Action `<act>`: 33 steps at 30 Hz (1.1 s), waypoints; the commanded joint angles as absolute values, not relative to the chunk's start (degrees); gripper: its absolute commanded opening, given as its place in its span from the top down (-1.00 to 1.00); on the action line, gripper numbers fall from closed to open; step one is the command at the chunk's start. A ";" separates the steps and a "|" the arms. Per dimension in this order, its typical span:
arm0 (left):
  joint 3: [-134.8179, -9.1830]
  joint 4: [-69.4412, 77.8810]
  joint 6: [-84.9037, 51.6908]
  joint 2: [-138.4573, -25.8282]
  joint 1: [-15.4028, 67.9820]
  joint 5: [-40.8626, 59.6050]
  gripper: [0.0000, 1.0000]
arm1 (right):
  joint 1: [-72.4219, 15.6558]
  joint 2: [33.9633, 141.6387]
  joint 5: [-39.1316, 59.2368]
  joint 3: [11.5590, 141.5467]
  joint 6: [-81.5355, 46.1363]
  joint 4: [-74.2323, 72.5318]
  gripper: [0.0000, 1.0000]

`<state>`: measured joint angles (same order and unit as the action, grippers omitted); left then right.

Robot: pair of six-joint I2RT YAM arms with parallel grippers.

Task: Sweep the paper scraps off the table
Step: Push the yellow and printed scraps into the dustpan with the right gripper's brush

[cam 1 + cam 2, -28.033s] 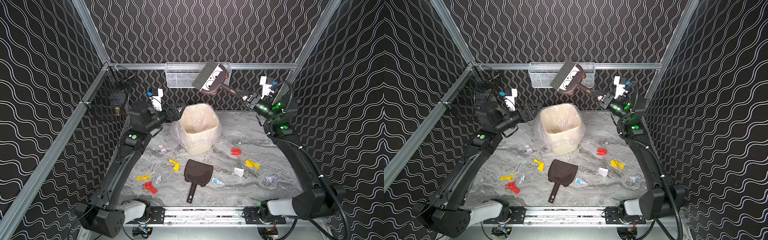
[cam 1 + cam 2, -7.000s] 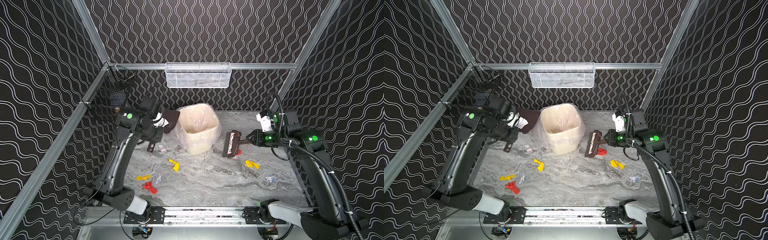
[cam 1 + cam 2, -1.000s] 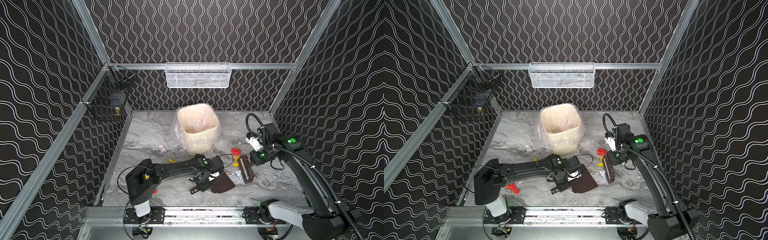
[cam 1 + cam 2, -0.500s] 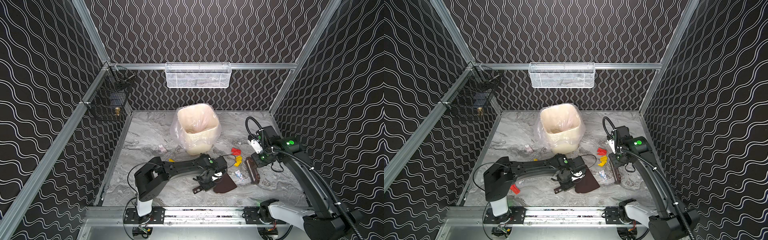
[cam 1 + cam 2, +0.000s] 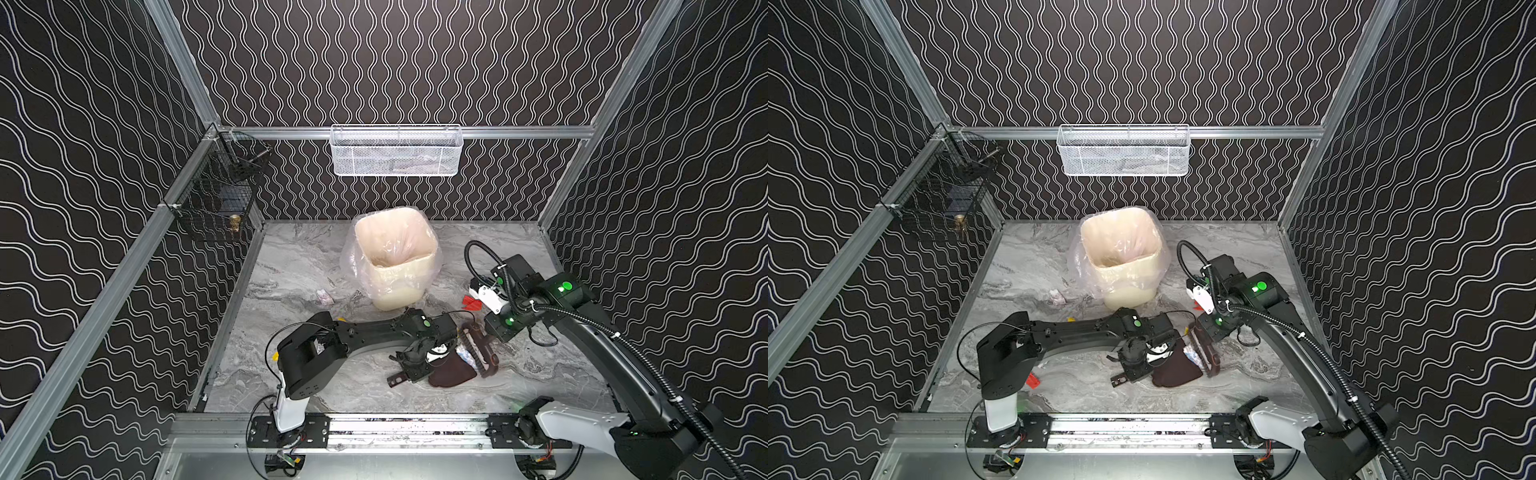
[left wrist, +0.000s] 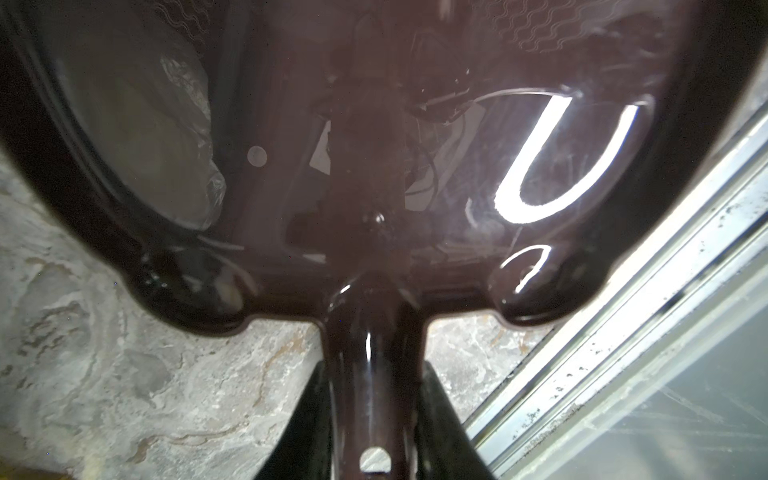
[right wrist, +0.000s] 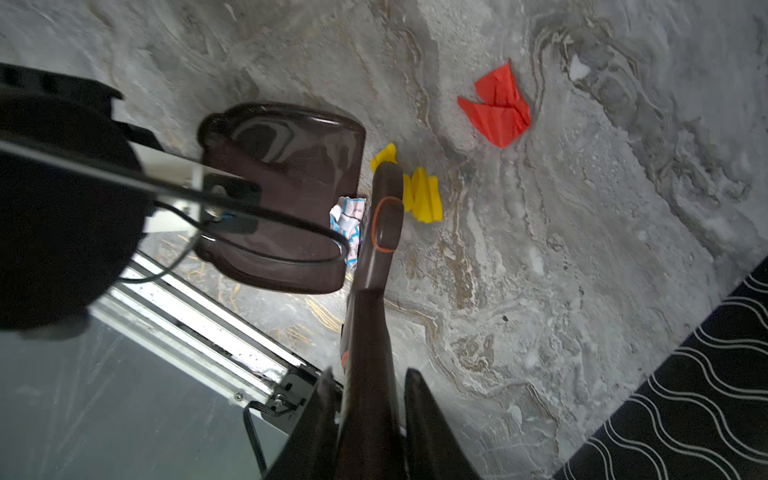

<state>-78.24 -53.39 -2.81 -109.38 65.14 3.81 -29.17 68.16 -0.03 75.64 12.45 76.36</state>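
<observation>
Brown plastic dustpan [image 5: 453, 372] down on the grey marble-veined table [image 5: 291, 266] near the front rail, its handle clenched in the left gripper [image 5: 415, 370]. From the left wrist, black fingers [image 6: 440, 415] pressed against both sides of that glossy handle. Matching brown hand brush [image 5: 478, 349] just beside the pan's open lip, handle clamped tight in the right gripper [image 7: 370, 388]. Caught between brush head and lip, a crumpled white scrap [image 7: 347, 218] with blue print. On the other side of the brush head and right against it, a folded yellow scrap [image 7: 424, 195]. Farther out on bare marble, well apart from both tools, a red scrap [image 7: 496, 108]. Elsewhere on the table, more of the paper scraps: a pale scrap [image 5: 325, 296] near the cream waste bin [image 5: 395, 257] with its clear liner, and a second red scrap [image 5: 1032, 380] beside the left arm's base. Above, on the back rail, a white mesh basket [image 5: 397, 151].
</observation>
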 commanded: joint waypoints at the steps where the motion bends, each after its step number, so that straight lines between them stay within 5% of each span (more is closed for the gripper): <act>1: -77.26 -53.36 -4.10 -108.78 65.06 4.82 1.00 | -29.37 68.63 -3.25 77.32 11.69 77.40 1.00; 10: -73.05 -52.19 -6.70 -106.28 65.04 5.05 1.00 | -28.80 70.31 -19.50 78.11 8.98 75.03 1.00; 33: -74.22 -49.77 -5.82 -108.86 63.19 5.16 1.00 | -35.41 74.12 1.13 78.07 12.53 75.96 1.00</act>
<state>-73.60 -48.97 -6.00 -108.31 63.37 4.64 -34.11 73.69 -3.70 76.99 12.67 74.74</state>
